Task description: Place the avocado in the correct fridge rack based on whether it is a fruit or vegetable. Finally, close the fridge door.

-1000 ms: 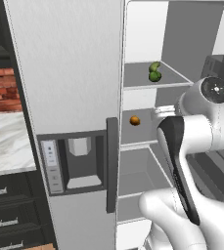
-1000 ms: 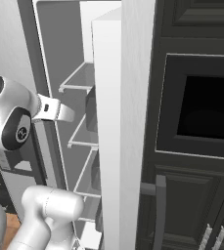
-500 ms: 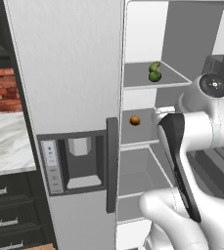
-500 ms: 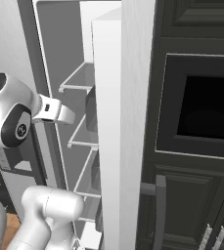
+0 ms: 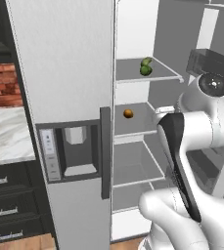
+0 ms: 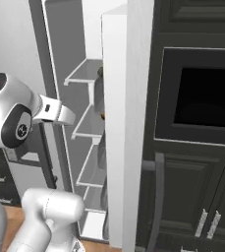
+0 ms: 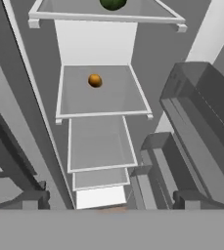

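The avocado (image 5: 145, 71) sits on the fridge's upper rack (image 5: 169, 74), touching a paler green fruit (image 5: 146, 61) just behind it. An orange ball (image 5: 128, 114) lies alone on the rack below. The fridge door (image 5: 221, 122) stands open at the right, its bins (image 7: 201, 112) facing inward. The claw's jaws are spread wide and grip nothing. The robot's white arm (image 5: 201, 122) stands between the camera and the door.

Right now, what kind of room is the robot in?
It looks like a kitchen. There is an open fridge with shelves holding an orange ball and green fruit, a water dispenser panel on the other fridge door, and a dark built-in oven among dark cabinets.
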